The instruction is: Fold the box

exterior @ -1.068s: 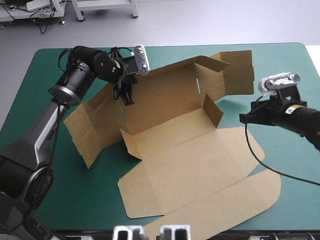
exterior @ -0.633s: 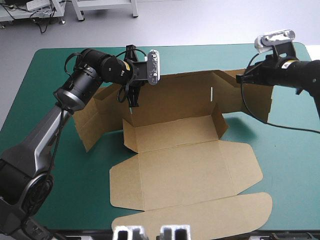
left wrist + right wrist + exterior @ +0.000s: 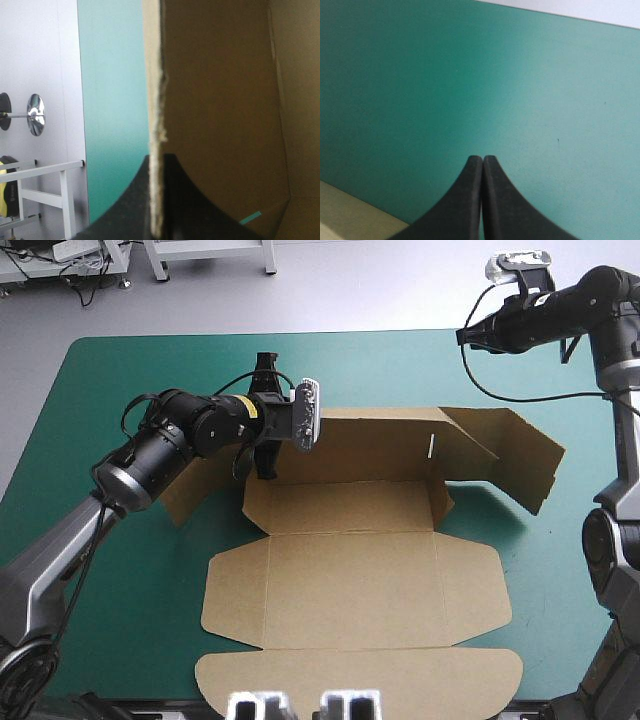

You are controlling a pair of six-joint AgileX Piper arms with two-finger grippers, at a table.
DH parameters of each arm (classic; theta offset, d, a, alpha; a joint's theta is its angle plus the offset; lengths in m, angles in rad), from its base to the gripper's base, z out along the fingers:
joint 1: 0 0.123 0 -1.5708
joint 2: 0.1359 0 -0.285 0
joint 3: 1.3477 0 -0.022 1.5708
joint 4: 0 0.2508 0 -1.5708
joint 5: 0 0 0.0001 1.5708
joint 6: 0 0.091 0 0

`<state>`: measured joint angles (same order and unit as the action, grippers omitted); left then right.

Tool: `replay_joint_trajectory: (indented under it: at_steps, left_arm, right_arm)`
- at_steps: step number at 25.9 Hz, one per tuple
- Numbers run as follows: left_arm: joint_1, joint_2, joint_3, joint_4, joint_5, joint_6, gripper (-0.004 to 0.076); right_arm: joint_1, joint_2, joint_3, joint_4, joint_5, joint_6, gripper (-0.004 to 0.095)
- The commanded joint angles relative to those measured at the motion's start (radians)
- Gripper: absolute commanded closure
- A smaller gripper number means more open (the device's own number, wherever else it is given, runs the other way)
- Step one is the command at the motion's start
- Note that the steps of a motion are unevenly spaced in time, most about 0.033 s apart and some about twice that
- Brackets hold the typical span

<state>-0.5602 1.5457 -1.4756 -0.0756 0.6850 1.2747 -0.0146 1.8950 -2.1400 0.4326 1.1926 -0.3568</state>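
Only the left wrist view shows the raw, fibrous cut edge of the brown box (image 3: 220, 100), which rises between the fingers of the left pincer (image 3: 156, 158); they pinch its upright back wall. From above, the smooth front panels lie flat on the desk (image 3: 120, 370) in front of this pincer. The right pincer (image 3: 482, 158), pressed into one pointed arch, hangs over bare teal-green cover, well apart from the box.

Reaches in from the left with a bent left arm, left gripper (image 3: 265, 462) pinching the box (image 3: 380, 445) wall; holds right arm raised far right, right gripper (image 3: 463, 337) pressed closed
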Motion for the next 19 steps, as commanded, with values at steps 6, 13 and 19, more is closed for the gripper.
replay_joint_trajectory:
  at_steps: [6,13,19]
  left_arm:
    - [-0.01,-0.078,0.102,0.045,-0.241,-0.08,0.0734]
    - [-0.011,-0.078,0.107,0.354,-0.229,-0.475,0.0734]
    - [-0.067,-0.078,0.107,0.423,-0.217,-0.504,0.0734]
  right_arm:
    - [-0.012,0.039,-0.046,0.018,0.005,0.027,0.0928]
    - [-0.012,0.067,-0.046,-0.014,0.025,0.038,0.0928]
    - [-0.012,0.067,-0.046,0.016,-0.001,0.037,0.0928]
